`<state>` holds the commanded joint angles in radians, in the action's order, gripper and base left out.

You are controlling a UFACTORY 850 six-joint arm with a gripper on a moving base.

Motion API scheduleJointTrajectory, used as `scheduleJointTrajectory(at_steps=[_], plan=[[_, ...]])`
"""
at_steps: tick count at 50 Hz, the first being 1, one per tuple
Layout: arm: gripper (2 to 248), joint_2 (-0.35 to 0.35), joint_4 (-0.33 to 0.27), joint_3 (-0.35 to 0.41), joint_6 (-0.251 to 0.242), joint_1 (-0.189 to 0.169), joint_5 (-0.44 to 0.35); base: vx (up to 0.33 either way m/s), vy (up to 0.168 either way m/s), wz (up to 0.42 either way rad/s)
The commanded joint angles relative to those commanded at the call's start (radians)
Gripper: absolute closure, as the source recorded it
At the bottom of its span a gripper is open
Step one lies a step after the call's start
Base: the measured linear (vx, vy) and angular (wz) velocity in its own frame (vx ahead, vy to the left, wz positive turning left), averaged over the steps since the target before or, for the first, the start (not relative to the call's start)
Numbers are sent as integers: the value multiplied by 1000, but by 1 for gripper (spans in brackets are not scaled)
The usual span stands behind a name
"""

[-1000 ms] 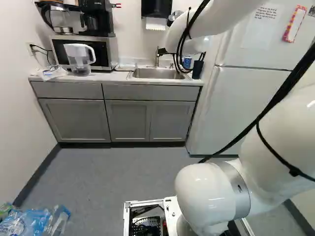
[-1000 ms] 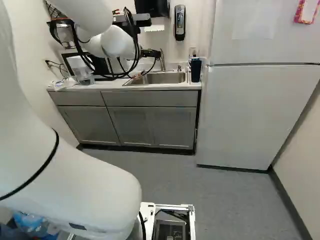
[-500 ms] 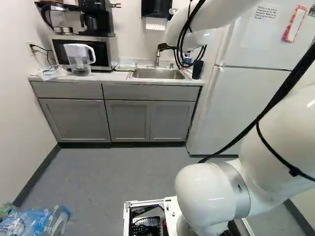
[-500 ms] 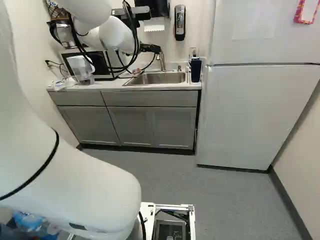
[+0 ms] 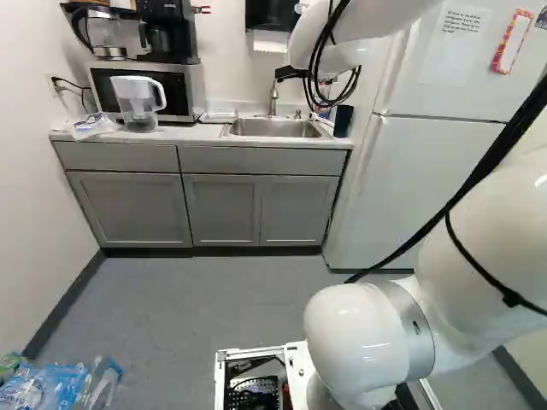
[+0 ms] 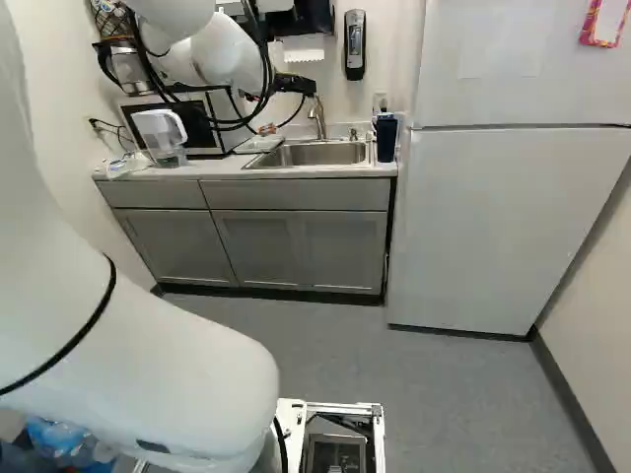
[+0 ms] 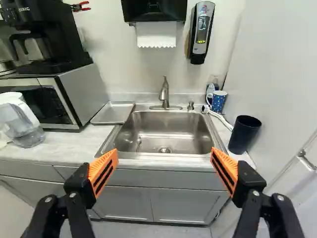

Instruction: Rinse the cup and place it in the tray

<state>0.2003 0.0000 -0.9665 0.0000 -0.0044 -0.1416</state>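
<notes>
Fingers [image 7: 104, 171]: spread wide, gripping nothing.
Cup: spotted mug [image 7: 218, 101] or dark tumbler [image 7: 244, 135], unclear which; both ahead of one finger.
Sink [image 7: 166, 126]: ahead, between the fingers.
Metal tray [image 7: 113, 112]: ahead of the other finger.
Approach: straddle the chosen cup squarely, avoid nudging its neighbour, close gently.

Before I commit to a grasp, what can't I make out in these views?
Dark tumbler: contents, lost in its dark inside, wrist view.
Blue mug: contents, opening too small and slanted, wrist view.
Bottle: lower part, hidden by the mug, wrist view.
Coffee maker: partly cut off by the wrist view's edge.
</notes>
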Motion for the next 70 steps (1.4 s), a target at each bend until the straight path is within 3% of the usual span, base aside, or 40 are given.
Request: scheduleJointTrajectory(at_steps=[11, 70], plan=[[3, 7, 0, -16, 0, 0, 37, 0, 0, 0], [3, 7, 0, -16, 0, 0, 37, 37, 8, -6]])
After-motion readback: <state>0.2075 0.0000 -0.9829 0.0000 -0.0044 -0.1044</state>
